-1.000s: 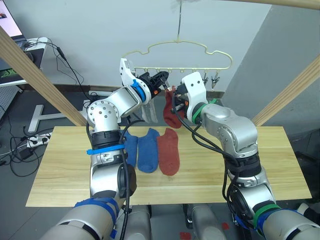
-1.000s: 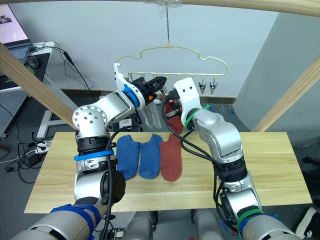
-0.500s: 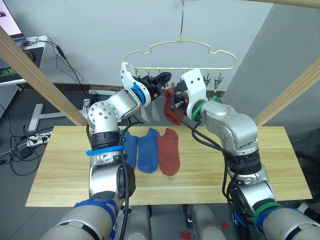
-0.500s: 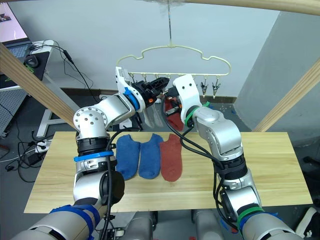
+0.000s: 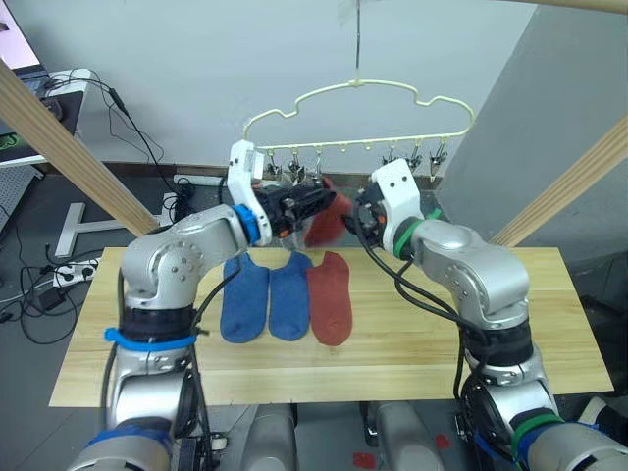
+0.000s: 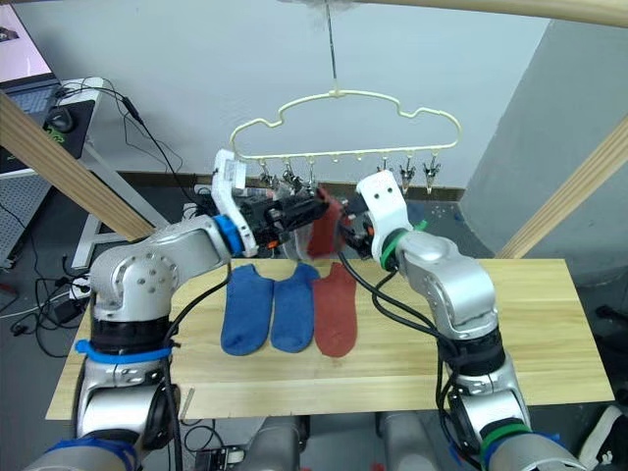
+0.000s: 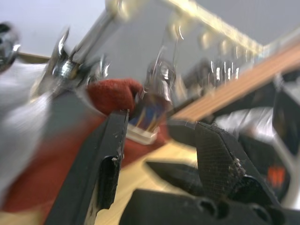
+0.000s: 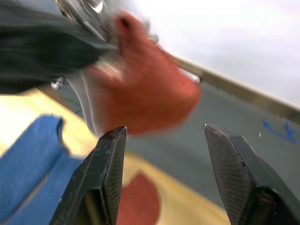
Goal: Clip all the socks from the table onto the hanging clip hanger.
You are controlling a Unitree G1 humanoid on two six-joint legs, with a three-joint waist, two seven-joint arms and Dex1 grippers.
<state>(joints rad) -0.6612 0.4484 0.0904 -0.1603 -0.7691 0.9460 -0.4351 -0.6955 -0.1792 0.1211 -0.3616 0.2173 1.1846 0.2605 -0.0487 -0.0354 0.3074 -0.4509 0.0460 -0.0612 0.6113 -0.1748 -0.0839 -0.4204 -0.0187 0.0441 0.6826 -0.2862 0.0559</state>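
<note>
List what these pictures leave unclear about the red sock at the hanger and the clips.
- Whether a clip grips the red sock: the left end effector covers its top edge in the head views; the left wrist view is blurred.
- The grey socks: hidden behind the left end effector.
- Clips on the clip hanger: too small to tell open from shut.
- The red sock's outline: smeared in the right wrist view.

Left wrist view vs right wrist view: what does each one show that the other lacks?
Left wrist view alone: the clip hanger's pale bar, with the open left tool.

Right wrist view alone: two blue socks and a red sock on the table, the red one between the open right tool's fingers.

Both: the hanging red sock.
</note>
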